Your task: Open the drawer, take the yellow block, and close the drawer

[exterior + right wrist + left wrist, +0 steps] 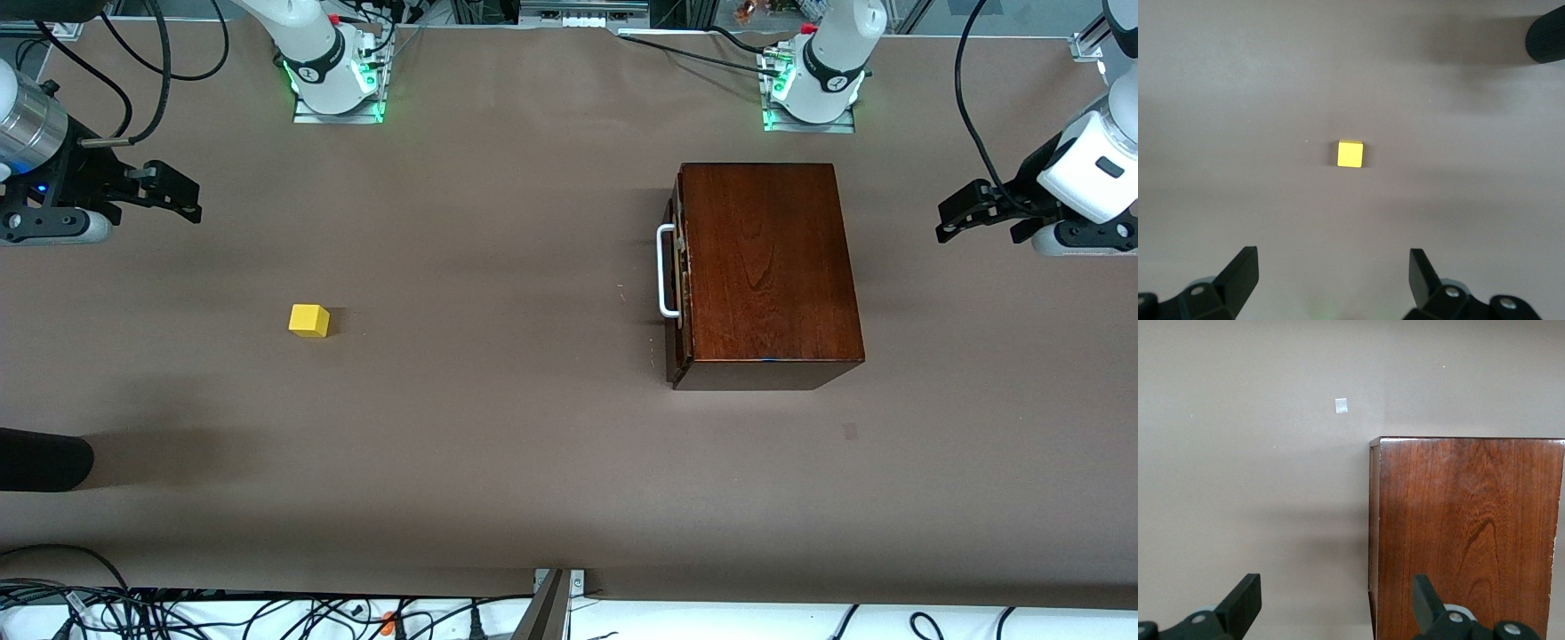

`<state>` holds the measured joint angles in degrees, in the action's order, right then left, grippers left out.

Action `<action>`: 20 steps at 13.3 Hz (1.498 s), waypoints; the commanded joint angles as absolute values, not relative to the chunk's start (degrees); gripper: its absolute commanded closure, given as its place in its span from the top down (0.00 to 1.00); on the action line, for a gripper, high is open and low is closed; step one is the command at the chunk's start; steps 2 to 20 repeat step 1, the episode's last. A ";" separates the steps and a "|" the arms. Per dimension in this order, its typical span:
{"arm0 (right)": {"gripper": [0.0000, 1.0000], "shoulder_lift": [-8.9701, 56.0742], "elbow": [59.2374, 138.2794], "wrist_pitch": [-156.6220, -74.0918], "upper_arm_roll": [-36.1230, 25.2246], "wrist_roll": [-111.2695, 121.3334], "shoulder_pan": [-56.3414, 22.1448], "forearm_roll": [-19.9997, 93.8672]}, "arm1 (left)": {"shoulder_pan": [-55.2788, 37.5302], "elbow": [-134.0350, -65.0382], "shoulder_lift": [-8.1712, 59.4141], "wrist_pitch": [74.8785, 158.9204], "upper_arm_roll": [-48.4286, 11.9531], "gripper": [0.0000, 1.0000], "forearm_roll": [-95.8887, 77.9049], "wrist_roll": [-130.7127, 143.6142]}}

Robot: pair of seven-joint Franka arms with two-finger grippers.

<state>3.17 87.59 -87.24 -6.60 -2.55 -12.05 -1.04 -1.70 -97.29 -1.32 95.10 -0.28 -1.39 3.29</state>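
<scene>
Two pincers hang with fingers spread wide and hold nothing: the right pincer (182, 200) over the surface's (498, 462) right-arm end, the left pincer (956, 218) beside the box (765, 267). Your block (308, 321) sits in the open; it looks light and rigid, so pinch two flat sides. The drawer (677, 284) looks shut; hook its handle (664, 271).
</scene>
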 commanded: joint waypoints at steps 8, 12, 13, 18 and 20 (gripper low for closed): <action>1.00 3.52 86.48 -87.19 -6.50 -3.16 -11.78 -0.35 | -0.79 -98.09 -2.46 93.70 -1.67 1.00 -2.37 3.16; 1.00 3.52 86.48 -87.19 -6.50 -3.16 -11.78 -0.35 | -0.79 -98.09 -2.46 93.70 -1.67 1.00 -2.37 3.16; 1.00 3.52 86.48 -87.19 -6.50 -3.16 -11.78 -0.35 | -0.79 -98.09 -2.46 93.70 -1.67 1.00 -2.37 3.16; 1.00 3.52 86.48 -87.19 -6.50 -3.16 -11.78 -0.35 | -0.79 -98.09 -2.46 93.70 -1.67 1.00 -2.37 3.16; 1.00 3.52 86.48 -87.19 -6.50 -3.16 -11.78 -0.35 | -0.79 -98.09 -2.46 93.70 -1.67 1.00 -2.37 3.16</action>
